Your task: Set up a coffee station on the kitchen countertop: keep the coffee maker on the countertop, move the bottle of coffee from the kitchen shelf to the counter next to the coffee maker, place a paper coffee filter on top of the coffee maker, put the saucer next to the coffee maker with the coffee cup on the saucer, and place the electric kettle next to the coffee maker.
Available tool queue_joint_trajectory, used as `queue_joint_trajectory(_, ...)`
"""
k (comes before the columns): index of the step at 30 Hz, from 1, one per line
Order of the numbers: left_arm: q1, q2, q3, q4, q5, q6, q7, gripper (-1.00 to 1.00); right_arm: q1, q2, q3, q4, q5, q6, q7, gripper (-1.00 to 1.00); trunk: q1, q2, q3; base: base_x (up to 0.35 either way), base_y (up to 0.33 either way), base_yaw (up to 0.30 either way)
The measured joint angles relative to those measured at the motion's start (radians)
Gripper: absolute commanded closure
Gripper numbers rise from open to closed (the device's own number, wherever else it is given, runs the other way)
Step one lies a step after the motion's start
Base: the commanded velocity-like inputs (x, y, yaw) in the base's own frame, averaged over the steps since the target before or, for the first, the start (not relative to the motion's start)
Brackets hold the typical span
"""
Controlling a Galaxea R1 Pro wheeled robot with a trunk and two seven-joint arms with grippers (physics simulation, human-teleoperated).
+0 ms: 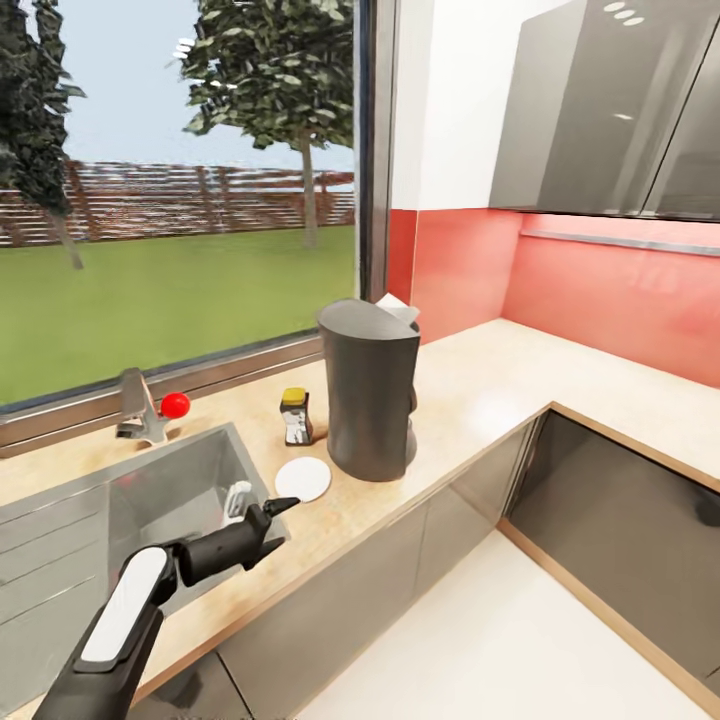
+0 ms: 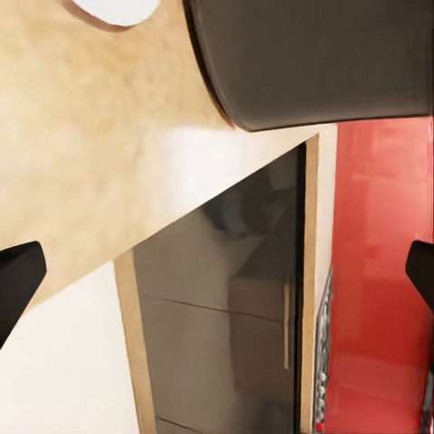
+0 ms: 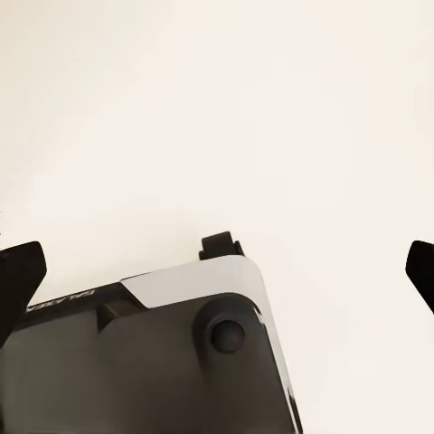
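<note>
The dark grey coffee maker (image 1: 368,395) stands on the beige countertop (image 1: 480,400) with a white paper filter (image 1: 398,308) on its top. A small bottle of coffee (image 1: 296,416) stands just left of it, and the white saucer (image 1: 302,479) lies in front of the bottle. My left gripper (image 1: 280,505) hovers at the sink's near right corner, close to the saucer, open and empty. The left wrist view has the coffee maker (image 2: 307,54), the saucer's edge (image 2: 113,9) and the left gripper (image 2: 217,271). My right gripper (image 3: 217,271) is open over the pale floor.
A steel sink (image 1: 150,500) with a faucet (image 1: 135,405) and a red ball (image 1: 175,404) lies left of the station. A small pale object (image 1: 237,497) sits by the sink's right wall, unclear. Grey wall cabinets (image 1: 610,100) hang above the L-shaped counter. The robot's base (image 3: 154,353) is below the right gripper.
</note>
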Motion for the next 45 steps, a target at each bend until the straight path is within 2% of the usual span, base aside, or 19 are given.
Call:
queue_joint_trajectory(8, 0.01, 0.048, -0.018, -0.001, 0.006, 0.019, -0.147, -1.0, 0.0, 0.0, 0.0, -0.001, 0.0, 0.0, 0.0, -1.0, 0.0, 0.0, 0.0, 0.0, 0.0, 0.263)
queue_joint_trajectory(12, 0.012, 0.062, -0.043, -0.001, 0.009, 0.021, -0.177, -1.0, 0.0, 0.0, 0.0, 0.0, 0.0, 0.0, 0.0, -1.0, 0.0, 0.0, 0.0, 0.0, 0.0, 0.275)
queue_joint_trajectory(15, 0.016, 0.064, -0.075, 0.003, 0.008, 0.023, -0.182, -1.0, 0.0, 0.0, 0.0, 0.0, 0.0, 0.0, 0.0, -1.0, 0.0, 0.0, 0.0, 0.0, 0.0, 0.275)
queue_joint_trajectory(19, 0.028, 0.065, -0.158, 0.004, 0.008, 0.023, -0.185, -1.0, 0.0, 0.0, 0.0, 0.0, 0.0, 0.0, 0.0, -1.0, 0.0, 0.0, 0.0, -0.017, -0.006, 0.275)
queue_joint_trajectory(22, 0.032, 0.066, -0.206, 0.002, 0.008, 0.023, -0.185, -1.0, 0.0, 0.0, 0.0, 0.001, 0.0, 0.0, 0.0, -1.0, 0.0, 0.0, 0.0, -0.166, -0.087, 0.275)
queue_joint_trajectory(25, 0.035, 0.067, -0.233, 0.001, 0.008, 0.023, -0.186, -1.0, 0.0, 0.0, 0.0, 0.001, 0.0, 0.0, 0.0, -1.0, 0.0, 0.0, 0.0, -0.245, -0.132, 0.275)
queue_joint_trajectory(31, 0.036, 0.067, -0.253, 0.001, 0.008, 0.023, -0.187, -1.0, 0.0, 0.001, 0.0, 0.001, 0.0, 0.0, 0.0, -1.0, 0.001, 0.0, 0.0, -0.275, -0.15, 0.275)
queue_joint_trajectory(45, 0.036, 0.067, -0.256, -0.001, 0.007, 0.024, -0.187, -1.0, 0.0, 0.002, 0.0, 0.001, 0.0, 0.0, 0.0, -1.0, 0.0, 0.0, 0.0, -0.196, -0.099, 0.275)
